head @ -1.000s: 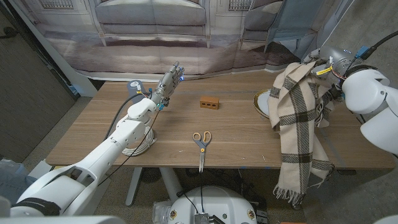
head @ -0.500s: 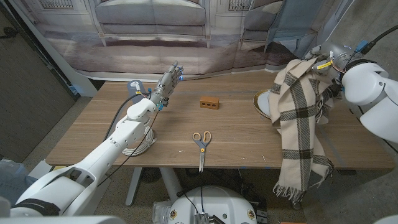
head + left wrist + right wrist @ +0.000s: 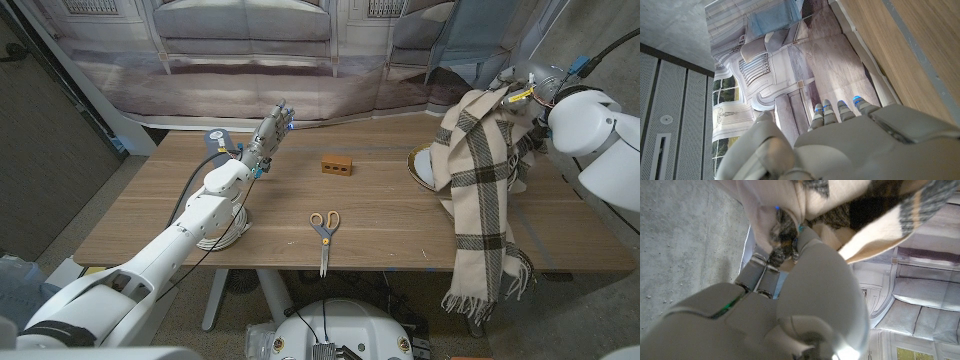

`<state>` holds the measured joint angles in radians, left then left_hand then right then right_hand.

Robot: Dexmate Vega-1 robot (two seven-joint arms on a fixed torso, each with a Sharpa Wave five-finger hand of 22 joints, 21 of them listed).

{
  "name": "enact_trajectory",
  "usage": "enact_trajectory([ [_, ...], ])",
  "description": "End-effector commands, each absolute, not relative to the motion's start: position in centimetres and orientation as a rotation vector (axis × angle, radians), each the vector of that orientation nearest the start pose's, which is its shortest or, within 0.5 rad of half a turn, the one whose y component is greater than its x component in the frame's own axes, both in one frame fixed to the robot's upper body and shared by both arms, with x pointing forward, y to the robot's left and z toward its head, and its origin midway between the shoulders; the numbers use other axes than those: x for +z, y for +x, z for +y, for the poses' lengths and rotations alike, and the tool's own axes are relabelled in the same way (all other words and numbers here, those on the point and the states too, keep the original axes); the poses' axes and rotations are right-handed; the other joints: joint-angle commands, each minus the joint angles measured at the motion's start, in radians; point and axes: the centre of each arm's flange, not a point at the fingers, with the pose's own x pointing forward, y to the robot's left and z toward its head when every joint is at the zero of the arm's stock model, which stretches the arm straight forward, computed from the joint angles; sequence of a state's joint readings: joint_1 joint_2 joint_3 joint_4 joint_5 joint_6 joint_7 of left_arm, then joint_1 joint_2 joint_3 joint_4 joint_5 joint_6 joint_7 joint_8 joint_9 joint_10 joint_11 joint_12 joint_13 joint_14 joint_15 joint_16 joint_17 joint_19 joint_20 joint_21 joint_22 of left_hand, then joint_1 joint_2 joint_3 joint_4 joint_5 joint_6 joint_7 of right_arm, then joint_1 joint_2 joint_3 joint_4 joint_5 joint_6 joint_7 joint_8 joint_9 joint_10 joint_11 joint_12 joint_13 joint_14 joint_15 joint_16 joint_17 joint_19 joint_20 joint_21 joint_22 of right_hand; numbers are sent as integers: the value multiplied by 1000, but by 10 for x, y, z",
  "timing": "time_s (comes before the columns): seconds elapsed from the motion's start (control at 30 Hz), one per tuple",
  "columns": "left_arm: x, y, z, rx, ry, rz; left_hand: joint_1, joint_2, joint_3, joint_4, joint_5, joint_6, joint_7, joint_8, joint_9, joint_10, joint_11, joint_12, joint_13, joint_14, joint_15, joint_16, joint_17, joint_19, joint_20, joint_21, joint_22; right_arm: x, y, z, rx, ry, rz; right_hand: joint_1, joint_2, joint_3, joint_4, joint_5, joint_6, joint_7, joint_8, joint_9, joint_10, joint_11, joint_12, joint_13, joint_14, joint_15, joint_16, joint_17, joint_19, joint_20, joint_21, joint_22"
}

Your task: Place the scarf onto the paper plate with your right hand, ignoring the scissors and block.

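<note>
Gripping the scarf (image 3: 478,190) above the paper plate (image 3: 422,166), the right hand (image 3: 517,92) leaves scissors (image 3: 323,227) and block (image 3: 338,165) aside.

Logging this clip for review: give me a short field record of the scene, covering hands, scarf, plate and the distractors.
right hand: raised at the table's far right, grips the scarf's top
scarf: plaid, hangs from the right hand, drapes over the plate's right part, tail past the table's front edge
plate: far right of table, partly covered
left hand: held above the table, left of the block, fingers straight, holds nothing
block: mid-table, untouched
scissors: near front edge, untouched
</note>
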<state>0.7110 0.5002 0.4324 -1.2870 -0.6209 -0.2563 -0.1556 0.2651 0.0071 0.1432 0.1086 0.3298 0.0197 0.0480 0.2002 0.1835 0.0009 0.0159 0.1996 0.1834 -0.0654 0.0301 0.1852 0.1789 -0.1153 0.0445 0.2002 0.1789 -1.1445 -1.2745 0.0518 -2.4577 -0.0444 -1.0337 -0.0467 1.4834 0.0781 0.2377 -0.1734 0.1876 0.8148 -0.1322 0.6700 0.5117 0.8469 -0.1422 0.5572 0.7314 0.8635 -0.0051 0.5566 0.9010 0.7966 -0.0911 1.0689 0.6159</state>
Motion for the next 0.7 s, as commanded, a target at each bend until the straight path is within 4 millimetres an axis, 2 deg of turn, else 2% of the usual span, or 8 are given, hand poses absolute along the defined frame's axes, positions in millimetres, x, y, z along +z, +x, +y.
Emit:
enact_trajectory([
  [0.03, 26, 654, 251, -366, 55, -652, 3, 5, -3, 3, 2, 7, 5, -2, 3, 6, -1, 4, 6, 4, 1, 5, 5, -8, 3, 3, 4, 155, 430, -352, -463, -1236, -319, 42, 54, 35, 28, 5, 8, -1, 3, 1, 14, 3, 0, 43, 128, -215, 4, 4, -6, -141, 7, 0],
  [0.7, 23, 648, 250, -362, 52, -658, 4, 8, -6, 3, 2, 9, 5, -2, 3, 7, 0, 4, 6, 7, 3, 5, 5, -9, 3, 2, 4, 165, 448, -354, -438, -1246, -289, 40, 53, 38, 28, 5, 8, -5, 2, 1, 15, -3, -9, 49, 129, -215, -2, 10, -7, -141, 11, -5],
])
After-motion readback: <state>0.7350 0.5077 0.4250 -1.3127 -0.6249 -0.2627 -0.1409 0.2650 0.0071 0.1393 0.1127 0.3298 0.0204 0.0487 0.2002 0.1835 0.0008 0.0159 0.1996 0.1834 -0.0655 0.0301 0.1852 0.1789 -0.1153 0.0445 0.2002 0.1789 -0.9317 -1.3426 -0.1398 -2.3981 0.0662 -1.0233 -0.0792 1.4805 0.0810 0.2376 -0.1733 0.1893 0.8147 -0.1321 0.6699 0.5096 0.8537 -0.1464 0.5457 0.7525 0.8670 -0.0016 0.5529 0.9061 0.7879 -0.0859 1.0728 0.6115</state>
